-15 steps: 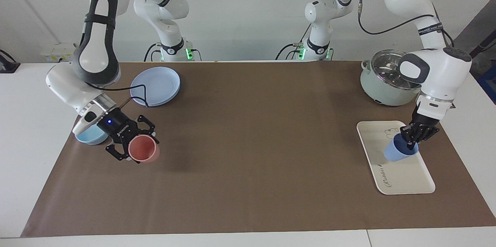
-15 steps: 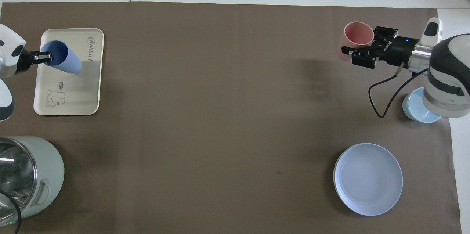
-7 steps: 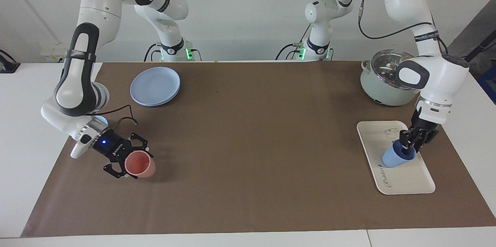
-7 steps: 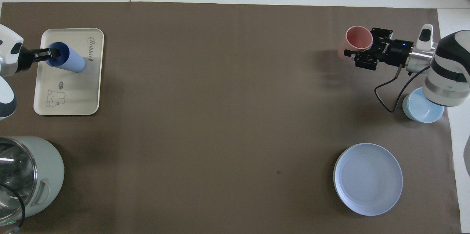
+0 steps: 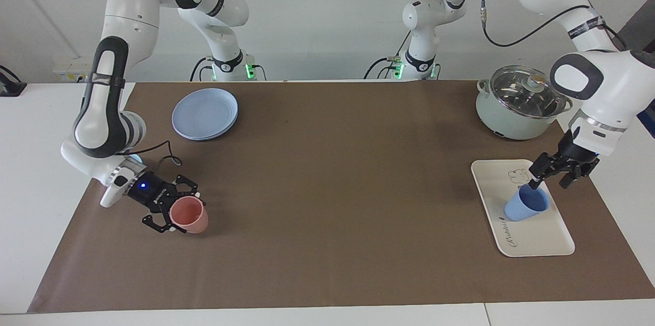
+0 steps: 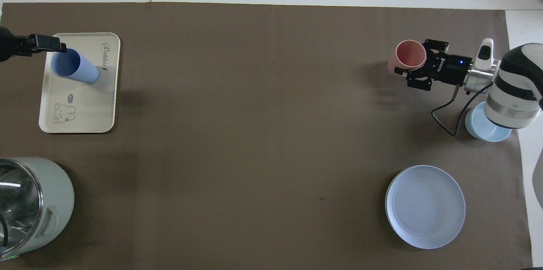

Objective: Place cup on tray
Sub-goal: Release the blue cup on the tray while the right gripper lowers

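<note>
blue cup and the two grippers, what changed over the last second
The left gripper let go of the periwinkle-blue plastic cup, now standing on the cream-white rectangular tray, and rose clear with fingers open. The right gripper lowered the salmon-pink tumbler toward the brown mat, grip unchanged. Round blue plate, light-blue bowl and lidded pot stayed put.

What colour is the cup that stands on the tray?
Periwinkle blue; the cup on the cream-white tray shows best in the overhead view.
</note>
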You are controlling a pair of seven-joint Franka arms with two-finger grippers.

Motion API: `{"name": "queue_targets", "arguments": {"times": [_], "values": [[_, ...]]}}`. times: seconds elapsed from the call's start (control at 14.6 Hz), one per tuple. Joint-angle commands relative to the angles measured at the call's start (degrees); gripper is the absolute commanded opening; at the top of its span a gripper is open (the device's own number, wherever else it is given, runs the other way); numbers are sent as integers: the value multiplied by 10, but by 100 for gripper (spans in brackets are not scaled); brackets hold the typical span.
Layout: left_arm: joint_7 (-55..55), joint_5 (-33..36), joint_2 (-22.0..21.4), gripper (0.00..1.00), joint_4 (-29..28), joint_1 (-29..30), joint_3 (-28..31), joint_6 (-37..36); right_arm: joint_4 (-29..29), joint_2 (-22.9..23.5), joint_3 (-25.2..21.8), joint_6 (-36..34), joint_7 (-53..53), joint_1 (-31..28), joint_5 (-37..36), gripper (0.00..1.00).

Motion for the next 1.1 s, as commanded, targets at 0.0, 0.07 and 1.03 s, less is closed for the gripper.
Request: {"name": "queue_targets", "arguments": {"times": [0.0,0.07,1.03], "values": [[-85,56,-12,100,57,-62,5,-118,-20,-8,5,-8,-26,-16,18,0],[-114,71,-12,100,75,-85,7,-159,-25,-10,5,-6,-26,-15,18,0],[-146,60,-246,100,-69,-160,10,-262,-48,-19,5,-18,-61,-18,39,100]]}}
